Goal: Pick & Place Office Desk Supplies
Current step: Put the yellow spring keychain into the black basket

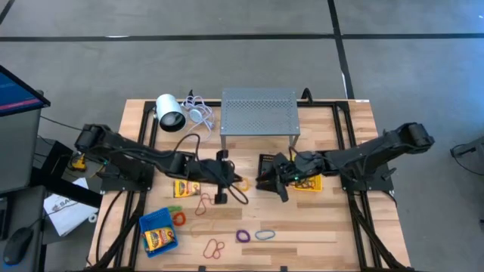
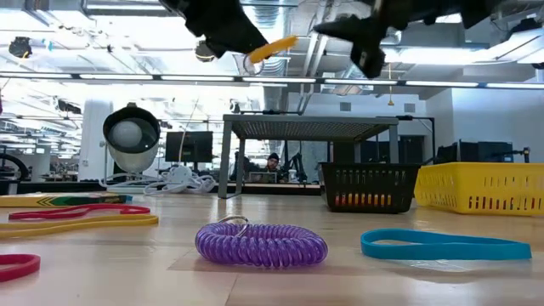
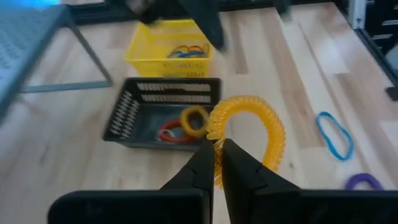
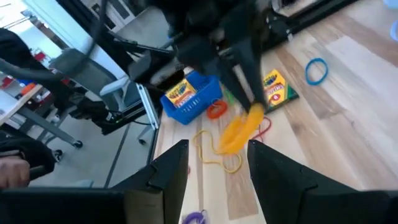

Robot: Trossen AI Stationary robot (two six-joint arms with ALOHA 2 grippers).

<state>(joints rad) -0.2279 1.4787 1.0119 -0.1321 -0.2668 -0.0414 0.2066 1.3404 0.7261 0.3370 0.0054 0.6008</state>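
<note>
My left gripper point(image 3: 216, 157) is shut on a yellow coil loop point(image 3: 252, 124) and holds it high over the table's middle, in the high view point(image 1: 233, 183) just left of the black bin point(image 1: 266, 162). The black bin point(image 3: 161, 115) holds an orange and a red loop; the yellow bin point(image 3: 168, 46) behind it holds more loops. My right gripper point(image 4: 217, 163) stands open and empty above the black bin, facing the left gripper. A purple coil point(image 2: 259, 242) and a pale blue band point(image 2: 442, 245) lie flat on the table. My left gripper pinches the yellow coil loop between its two fingers at one spot on the ring point(image 3: 216, 142). The fingers slant downward from the table's left side. The loop is lifted clear of the table and juts out beyond the fingertips point(image 2: 272, 47).
A blue bin point(image 1: 159, 233) with a crayon box stands at the near left, a second crayon box point(image 1: 185, 187) under the left arm. Loose bands lie along the near edge point(image 1: 214, 248). A grey perforated stand point(image 1: 259, 113) and a white cylinder point(image 1: 170, 113) stand at the far side.
</note>
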